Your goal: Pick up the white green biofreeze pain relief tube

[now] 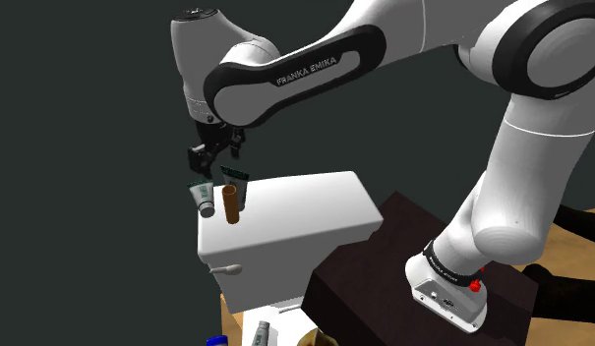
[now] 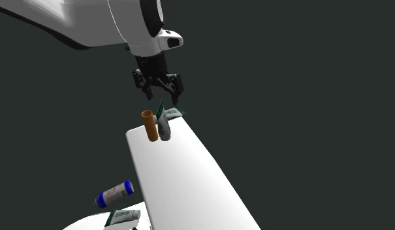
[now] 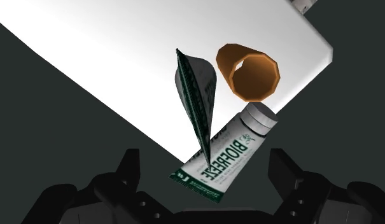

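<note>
Gripper (image 3: 203, 167) is spread above the biofreeze tube (image 3: 226, 159), nothing pinched. The tube is laid flat at the corner of the white tank lid (image 3: 121, 57), crimped end overhanging the edge, cap pointed at the orange cylinder (image 3: 248, 71). Its long axis is set diagonal to the finger line. The wrist should be turned so the narrow width is straddled, and the upright second tube (image 3: 197, 95) avoided on descent.

At the far end of the toilet tank lid (image 1: 305, 201), a cylinder (image 1: 230, 201) and an upright tube (image 2: 164, 125) stand side by side. The Biofreeze tube (image 3: 226, 156) lies at the corner just beyond, 1 end overhanging the edge. The end effector (image 1: 214, 153) hangs above these 3. Below the tank lie a bottle (image 2: 115, 193) and a 3rd tube (image 2: 124, 215).
</note>
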